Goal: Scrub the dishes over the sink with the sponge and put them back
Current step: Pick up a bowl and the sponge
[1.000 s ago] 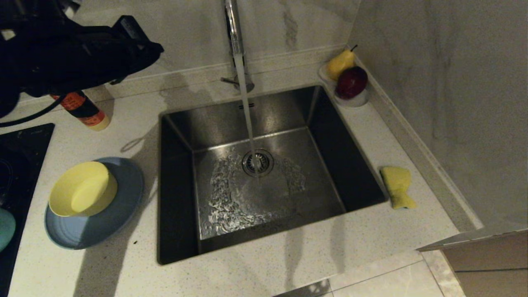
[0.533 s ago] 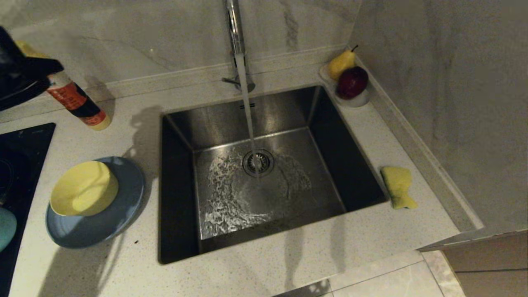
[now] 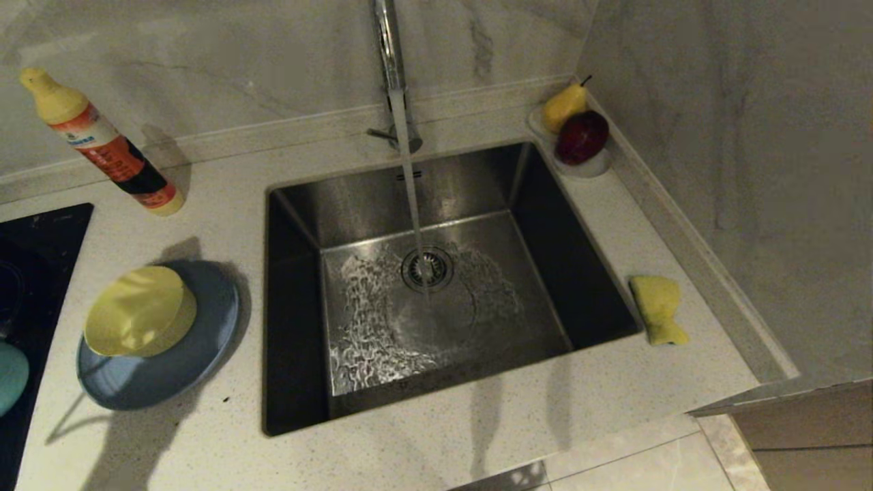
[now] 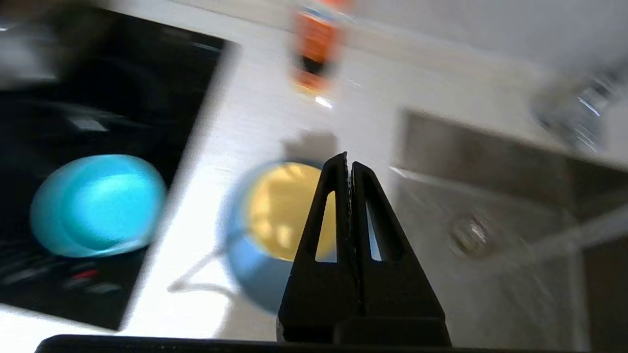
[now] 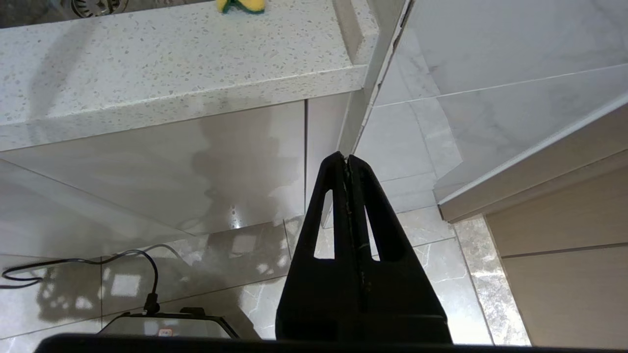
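On the counter left of the sink (image 3: 293,307) a pale-yellow bowl (image 3: 136,310) sits in a light-blue plate (image 3: 177,368). A teal bowl (image 3: 10,375) rests on the black hob at the far left. The yellow sponge (image 3: 657,307) lies on the counter right of the sink. Water runs from the chrome tap (image 3: 387,48) onto the drain. Neither arm shows in the head view. My left gripper (image 4: 349,163) is shut and empty, high above the yellow bowl (image 4: 284,211) and plate (image 4: 255,274). My right gripper (image 5: 345,157) hangs shut just beyond the counter edge, higher than the counter top, pointing at the floor.
An orange dish-soap bottle (image 3: 102,146) leans at the back left by the wall. A small white dish with a pear (image 3: 563,106) and a dark red apple (image 3: 581,135) stands in the back right corner. The black hob (image 3: 34,273) borders the left counter.
The left arm, which filled the head view's upper left a second ago, has pulled back out of that view, uncovering the soap bottle. The dishes and sponge have not moved.
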